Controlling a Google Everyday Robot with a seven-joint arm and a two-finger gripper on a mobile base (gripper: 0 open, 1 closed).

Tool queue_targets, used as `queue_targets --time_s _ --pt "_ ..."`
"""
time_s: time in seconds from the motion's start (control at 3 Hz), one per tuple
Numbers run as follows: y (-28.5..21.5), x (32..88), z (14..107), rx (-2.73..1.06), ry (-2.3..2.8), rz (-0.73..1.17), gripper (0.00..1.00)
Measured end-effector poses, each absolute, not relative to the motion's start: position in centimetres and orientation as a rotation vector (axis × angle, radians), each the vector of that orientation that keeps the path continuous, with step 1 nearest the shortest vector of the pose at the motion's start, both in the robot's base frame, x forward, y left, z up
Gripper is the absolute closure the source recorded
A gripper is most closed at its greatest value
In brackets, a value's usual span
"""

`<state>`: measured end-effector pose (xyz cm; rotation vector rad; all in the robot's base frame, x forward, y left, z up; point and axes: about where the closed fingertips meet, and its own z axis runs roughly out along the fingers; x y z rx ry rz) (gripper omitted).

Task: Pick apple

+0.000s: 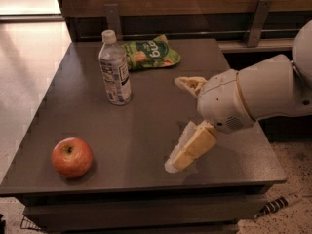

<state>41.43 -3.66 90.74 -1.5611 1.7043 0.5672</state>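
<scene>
Three things sit on the dark table (73, 106) in the camera view, and one arm (265, 92) reaches in from the right; the apple (72, 157) rests alone near the front left corner, well apart from everything else, so nothing crowds an approach to it from the side or from above; it is round and red-orange with yellowish patches, smooth-skinned, with a dark stem dimple on top, and being round it could roll if nudged rather than grasped squarely.

The bottle (115, 72) stands upright toward the back left, clear ribbed plastic with a white cap and a paper label; it is taller than the apple and would tip easily, though it is far enough from the fruit to stay out of the way; the snack bag (150, 52) lies flat just behind it, crinkled green foil.

The gripper (174, 125) hangs over the right-hand middle of the table, pointing left toward the apple but well short of it; its two fingers (191, 149) are spread wide and hold nothing, a sensible stance for taking in something so broad; they look pale, blocky and rubbery, set on a smooth white rounded wrist.

The tabletop is matte and flat with a faint sheen; I judge the reach only begun, the grasp not yet made.
</scene>
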Motion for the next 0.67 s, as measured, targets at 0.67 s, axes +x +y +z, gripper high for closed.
queue_targets --time_s 0.67 --pt "-2.0 42.0 89.7 -1.552 1.7 0.57 0.0"
